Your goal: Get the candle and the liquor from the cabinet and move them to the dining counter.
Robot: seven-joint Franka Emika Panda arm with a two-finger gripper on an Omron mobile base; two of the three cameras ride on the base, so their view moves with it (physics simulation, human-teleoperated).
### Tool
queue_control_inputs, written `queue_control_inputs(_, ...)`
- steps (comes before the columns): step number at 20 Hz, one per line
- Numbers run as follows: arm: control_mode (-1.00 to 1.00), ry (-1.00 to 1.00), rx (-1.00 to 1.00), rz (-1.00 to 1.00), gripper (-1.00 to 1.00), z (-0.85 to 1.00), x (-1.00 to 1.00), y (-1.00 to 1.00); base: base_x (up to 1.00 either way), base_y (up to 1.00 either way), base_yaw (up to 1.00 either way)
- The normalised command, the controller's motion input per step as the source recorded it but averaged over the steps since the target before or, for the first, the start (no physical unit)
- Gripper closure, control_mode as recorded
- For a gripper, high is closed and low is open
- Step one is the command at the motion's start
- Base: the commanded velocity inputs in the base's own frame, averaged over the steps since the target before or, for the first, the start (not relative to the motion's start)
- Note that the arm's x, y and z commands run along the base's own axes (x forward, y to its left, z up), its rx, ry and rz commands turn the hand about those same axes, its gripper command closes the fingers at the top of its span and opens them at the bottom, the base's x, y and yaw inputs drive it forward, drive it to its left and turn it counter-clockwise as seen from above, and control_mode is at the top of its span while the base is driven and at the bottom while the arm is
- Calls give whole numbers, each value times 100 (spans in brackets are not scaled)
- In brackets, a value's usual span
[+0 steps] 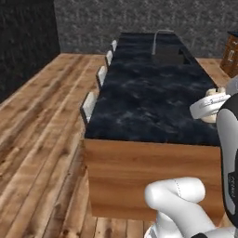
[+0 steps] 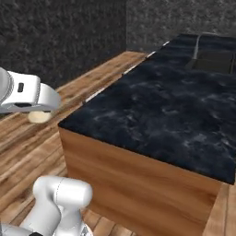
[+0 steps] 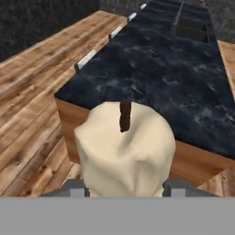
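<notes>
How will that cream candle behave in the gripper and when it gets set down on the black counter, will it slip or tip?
The candle looks stubby and wide, so it probably stands steady on the dining counter and is unlikely to roll. Its lumpy, waxy-looking sides bulge between the gripper fingers, so it may slip or dent under a hard squeeze. It seems stiff and light.

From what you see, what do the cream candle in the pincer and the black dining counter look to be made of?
The stubby cream-white candle looks like matte wax: lumpy, uneven sides and a dark wick on top. The broad black dining counter looks like polished marble or an imitation of it, black with faint pale veining, on a warm brown base with visible wood grain. All of it is rendered, so only the look is certain.
</notes>
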Motion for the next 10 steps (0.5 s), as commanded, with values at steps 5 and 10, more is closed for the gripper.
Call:
queue_control_inputs(5,100,0,0,0,100,0,0,0,0,100,-59)
queue_control_inputs(10,100,0,0,0,100,0,0,0,-7,100,-57)
